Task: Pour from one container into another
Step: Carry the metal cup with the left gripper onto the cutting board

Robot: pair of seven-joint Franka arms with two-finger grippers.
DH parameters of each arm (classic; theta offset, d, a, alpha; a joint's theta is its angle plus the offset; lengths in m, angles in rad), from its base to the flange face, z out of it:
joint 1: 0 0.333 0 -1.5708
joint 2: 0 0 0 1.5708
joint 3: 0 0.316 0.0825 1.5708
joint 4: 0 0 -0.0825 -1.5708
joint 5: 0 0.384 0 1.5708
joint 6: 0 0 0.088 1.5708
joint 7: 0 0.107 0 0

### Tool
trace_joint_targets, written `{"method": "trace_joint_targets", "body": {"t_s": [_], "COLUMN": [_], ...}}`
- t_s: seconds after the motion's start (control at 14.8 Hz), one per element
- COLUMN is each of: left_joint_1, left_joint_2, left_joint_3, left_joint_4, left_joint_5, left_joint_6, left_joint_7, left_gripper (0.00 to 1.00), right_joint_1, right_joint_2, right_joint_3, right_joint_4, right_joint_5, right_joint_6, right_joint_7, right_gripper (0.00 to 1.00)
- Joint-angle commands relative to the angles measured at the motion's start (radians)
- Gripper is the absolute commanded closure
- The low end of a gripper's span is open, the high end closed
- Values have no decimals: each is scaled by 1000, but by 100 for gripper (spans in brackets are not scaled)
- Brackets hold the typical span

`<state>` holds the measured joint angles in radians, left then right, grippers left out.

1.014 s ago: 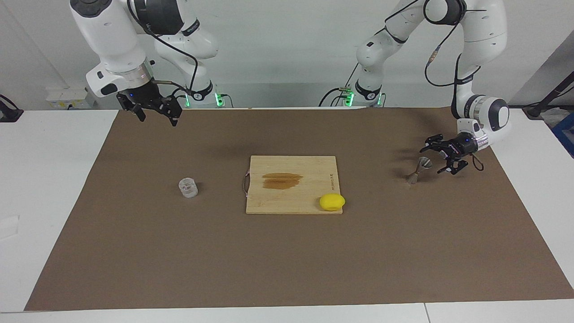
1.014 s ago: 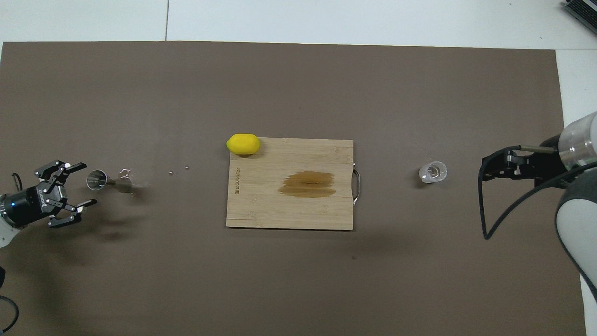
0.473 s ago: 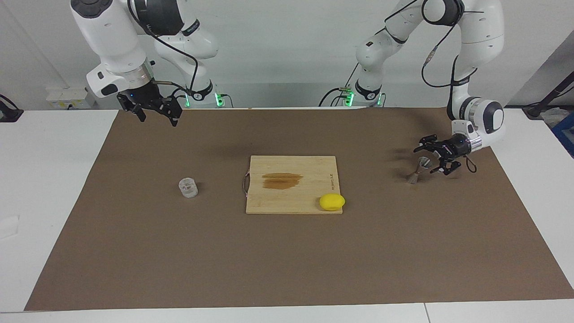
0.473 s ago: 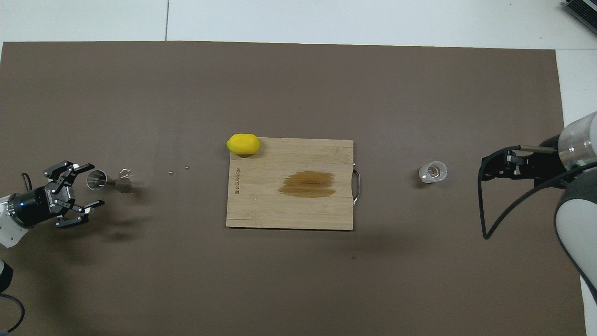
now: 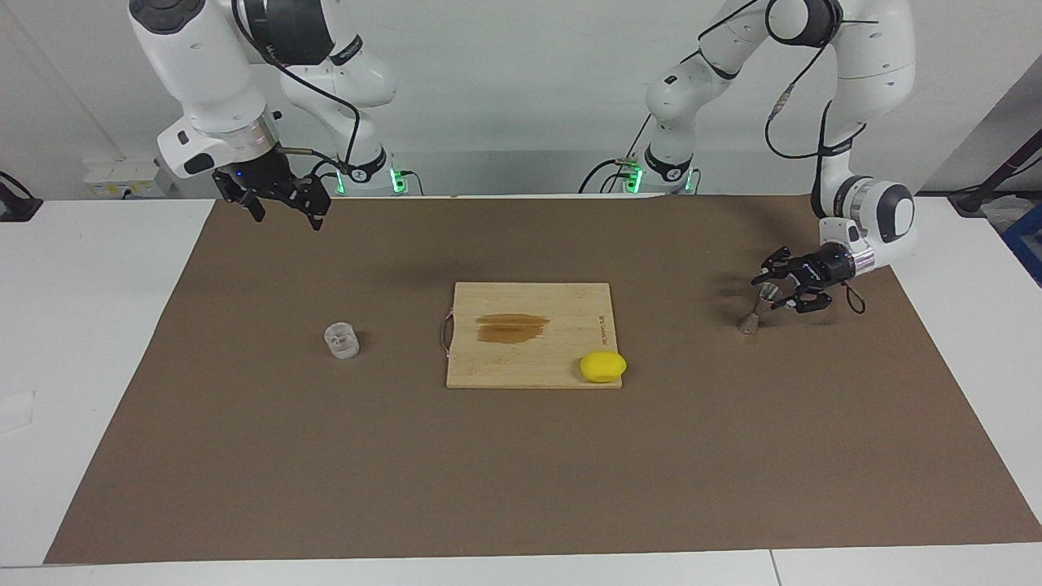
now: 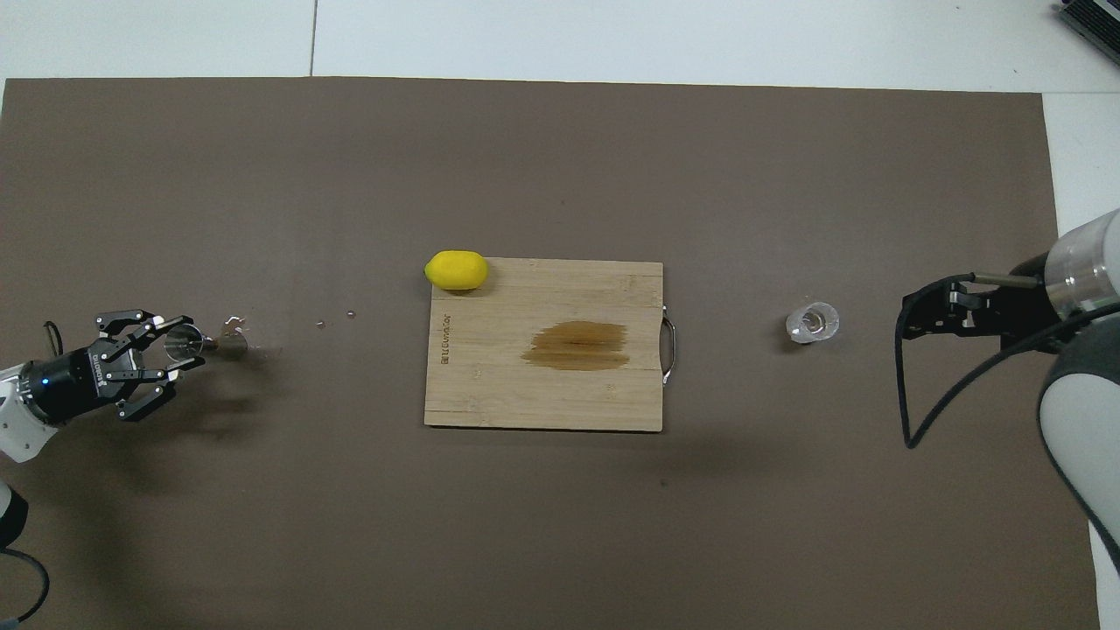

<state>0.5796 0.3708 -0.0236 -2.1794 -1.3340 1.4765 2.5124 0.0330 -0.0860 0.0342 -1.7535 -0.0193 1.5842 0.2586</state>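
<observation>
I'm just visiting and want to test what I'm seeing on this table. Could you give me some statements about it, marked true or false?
1. The left gripper is closed on the upper cone of the metal jigger. True.
2. The lemon lies on the brown mat, well away from the cutting board. False: it sits at a corner of the board, the one toward the left arm's end and farther from the robots.
3. The right gripper holds the glass cup. False: it waits open in the air, and the cup stands alone on the mat.
4. The cutting board has a darker brown patch on it. True.
5. The glass cup stands on the cutting board. False: it is on the mat, toward the right arm's end.
</observation>
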Motion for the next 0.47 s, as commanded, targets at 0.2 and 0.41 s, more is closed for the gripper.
{"method": "trace_joint_targets", "body": {"t_s": [0.2, 0.41], "left_joint_1": [-27, -76], "left_joint_2": [-1, 4], "left_joint_3": [10, 7], "left_joint_4": [12, 47], "left_joint_5": [-21, -53], "left_joint_6": [-11, -48], "left_joint_7": [23, 5], "left_gripper": [70, 70], "right_joint_1": [-4, -4], "right_joint_2": [-32, -32], "right_joint_3": [9, 9], "right_joint_4": [-40, -40], "right_joint_5": [-10, -10], "right_joint_6": [33, 33], "right_joint_7": [28, 27], "right_gripper": [1, 1]}}
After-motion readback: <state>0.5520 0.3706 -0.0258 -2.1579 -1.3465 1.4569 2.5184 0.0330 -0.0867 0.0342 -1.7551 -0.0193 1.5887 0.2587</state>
